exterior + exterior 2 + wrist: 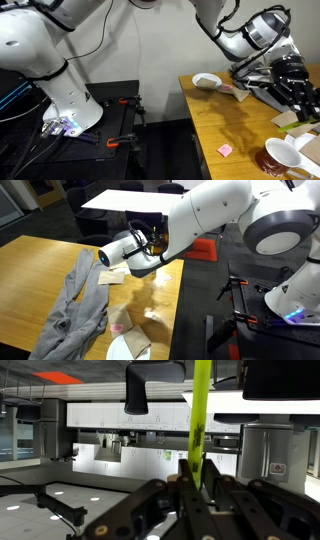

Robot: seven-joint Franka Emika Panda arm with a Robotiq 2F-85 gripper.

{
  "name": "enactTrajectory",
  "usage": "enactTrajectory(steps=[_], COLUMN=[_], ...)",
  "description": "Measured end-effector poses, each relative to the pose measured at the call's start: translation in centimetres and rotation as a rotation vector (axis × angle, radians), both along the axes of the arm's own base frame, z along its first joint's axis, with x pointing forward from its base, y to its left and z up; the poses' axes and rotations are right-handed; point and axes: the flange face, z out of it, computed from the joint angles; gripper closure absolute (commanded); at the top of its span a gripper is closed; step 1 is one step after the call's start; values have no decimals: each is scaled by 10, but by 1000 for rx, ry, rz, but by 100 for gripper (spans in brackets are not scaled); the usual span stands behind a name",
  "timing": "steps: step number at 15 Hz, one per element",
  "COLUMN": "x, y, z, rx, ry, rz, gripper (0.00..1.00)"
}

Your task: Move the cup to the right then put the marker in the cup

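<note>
Since the marker (200,420) must end up in the cup (283,157), the end effector (196,486) is clamped on it, raised above the desk (215,120).

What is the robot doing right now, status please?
Gripper shut on marker, held aloft. Cup upright on table, marker not yet in it. White bowl and pink squares lie apart from cup.

One cup (279,158), one marker (200,430) — one bowl (207,81), two pink squares (226,150).
</note>
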Motion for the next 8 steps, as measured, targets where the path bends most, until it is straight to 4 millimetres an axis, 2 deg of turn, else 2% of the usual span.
enactTrajectory(steps=[4,8], x=[2,4], y=[-13,-17], z=[-22,-39], rx=[-15,-33], ry=[15,26], rz=[-1,18], gripper=[95,95])
